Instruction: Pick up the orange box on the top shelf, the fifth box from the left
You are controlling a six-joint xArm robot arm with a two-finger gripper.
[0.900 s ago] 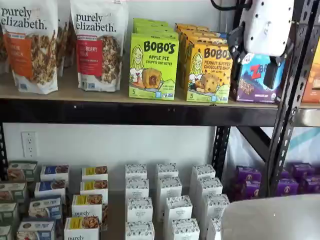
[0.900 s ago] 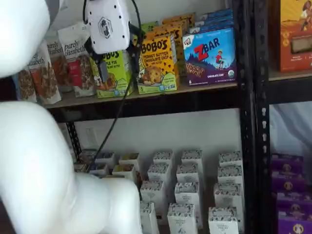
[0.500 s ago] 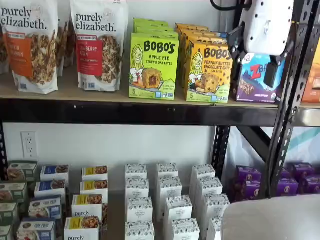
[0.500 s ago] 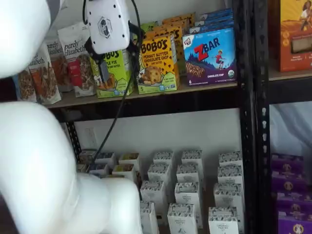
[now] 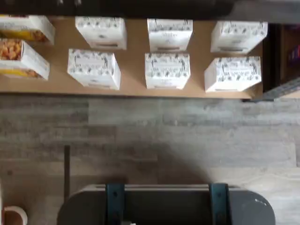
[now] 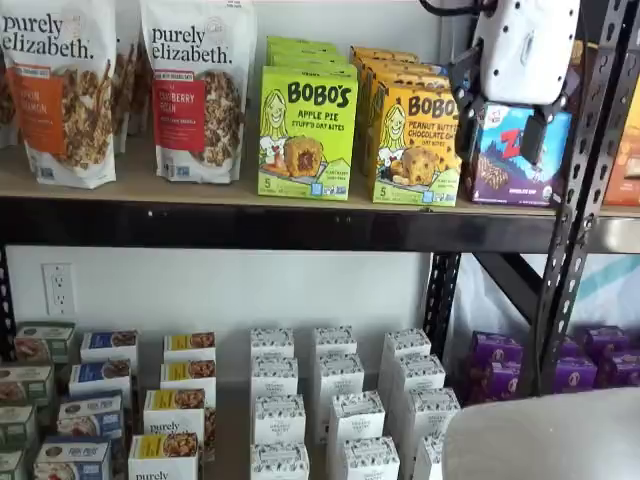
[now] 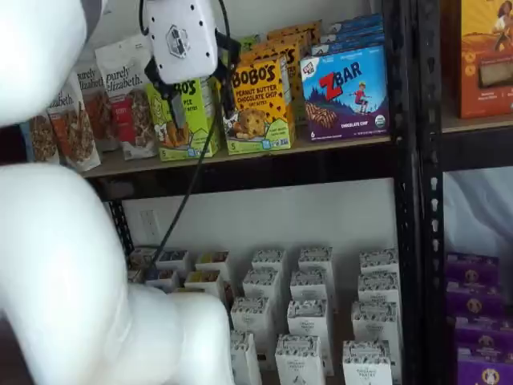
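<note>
The orange box [image 6: 415,140] is a yellow-orange Bobo's Peanut Butter Chocolate Chip carton. It stands upright at the front of the top shelf [image 6: 200,190], with more of the same behind it, and shows in both shelf views [image 7: 258,100]. My gripper [image 6: 500,118] hangs in front of the shelf at box height, apart from the boxes. Its white body is up high and its two black fingers are spread with a plain gap, holding nothing. In a shelf view it [image 7: 192,84] overlaps the green box just left of the orange box. The wrist view shows neither.
A lime-green Bobo's Apple Pie box [image 6: 307,135] stands left of the orange box and a blue ZBar box [image 7: 345,84] right of it. Granola bags [image 6: 195,90] are farther left. Black uprights [image 6: 590,200] flank the bay. Small white boxes [image 5: 166,70] fill the lower level.
The gripper has shifted slightly sideways toward the orange box. The boxes have not moved.
</note>
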